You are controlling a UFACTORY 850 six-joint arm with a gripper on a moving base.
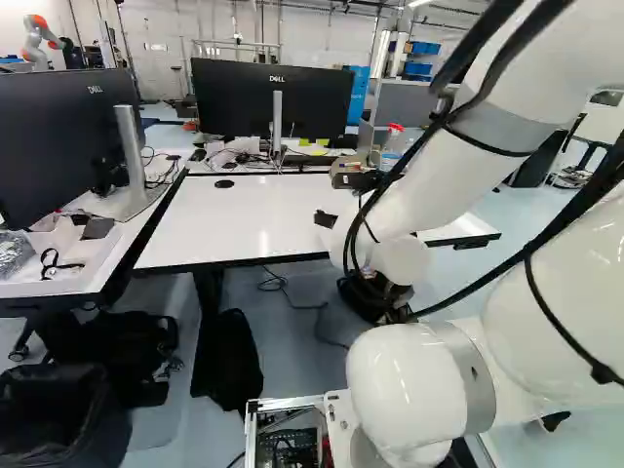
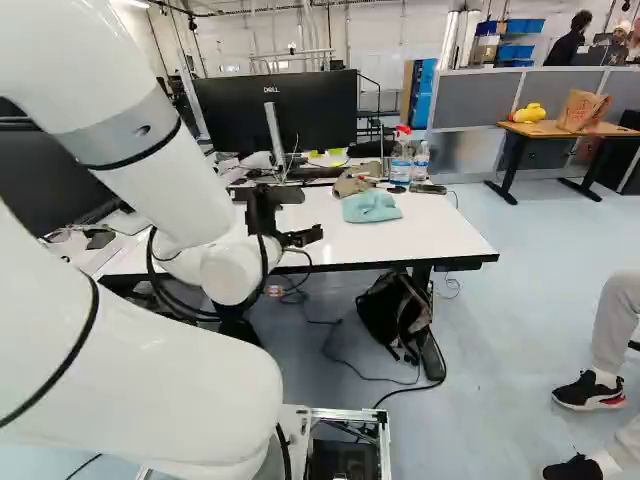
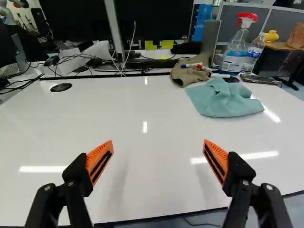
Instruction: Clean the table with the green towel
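Your black two-fingered gripper (image 2: 310, 216), its fingers spread wide, a crumpled blue-green cloth towel (image 3: 223, 99) ahead, on the glossy white table (image 3: 142, 166).

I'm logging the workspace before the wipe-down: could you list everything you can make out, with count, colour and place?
Table: one, white top, ahead of the base
Towel: one, blue-green, crumpled on the table
Spray bottle: one, clear with red-and-white trigger, behind the towel
Clear bottle: one, beside the spray bottle
Brown cloth item: one, beside the towel
Monitors: two, black, beyond and beside the table
Backpack: one, mostly black, floor under the table
Wooden table: one, brown, right of the right base view
Paper bag: one, brown, on it
Another robot: one, white and orange, far background
Arm: one, white, rising from the base
Gripper: one, black with orange pads, open, empty
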